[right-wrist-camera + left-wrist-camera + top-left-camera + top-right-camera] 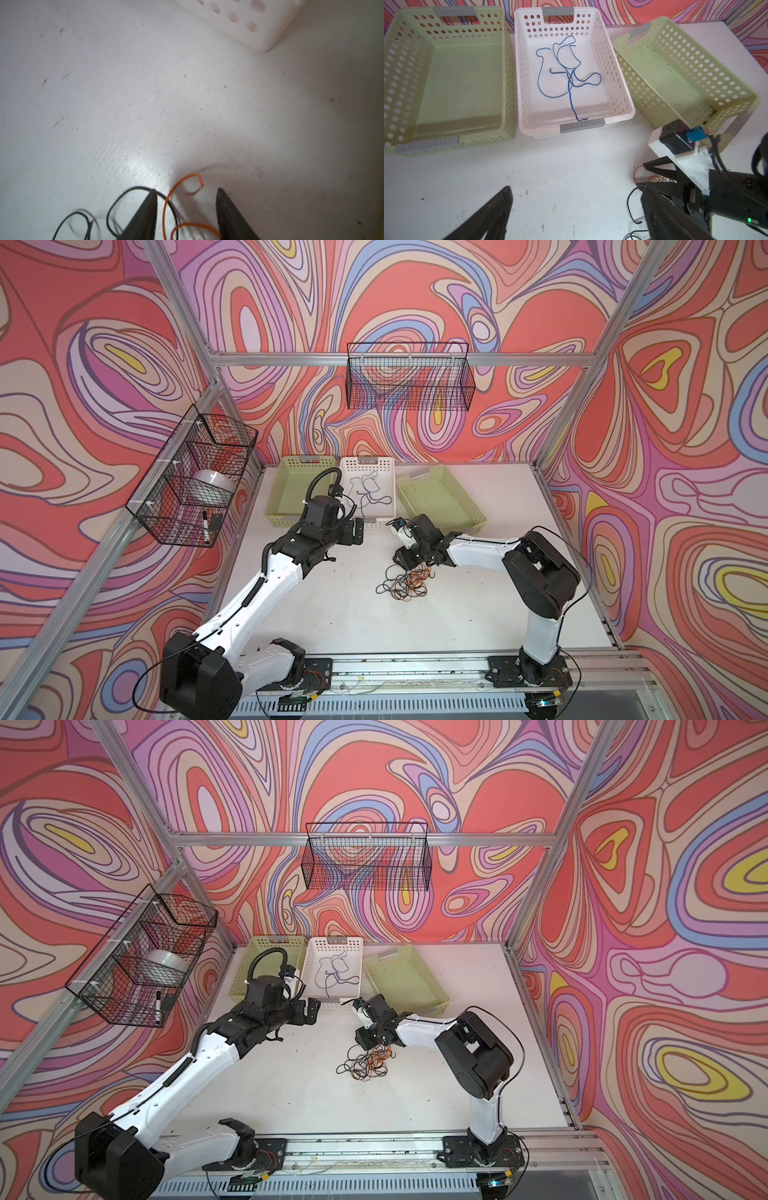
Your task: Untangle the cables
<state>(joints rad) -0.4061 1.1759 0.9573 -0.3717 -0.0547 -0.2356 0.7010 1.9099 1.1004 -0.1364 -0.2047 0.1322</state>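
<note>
Right end effector (186,190), with jaws parted astride an orange cable (165,207) of the tangle (405,583) at the middle of the bench (316,605), is best closed on that strand alone and raised slowly, so the dark cable (135,187) is not dragged along.

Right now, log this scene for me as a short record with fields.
blue cable: lying loose in the white basket
green basket on the left arm's side: empty
green basket on the right arm's side: empty
black and orange cables: tangled heap on the table
left gripper: open, holding nothing
right gripper: open, down at the heap, jaws either side of an orange loop
</note>
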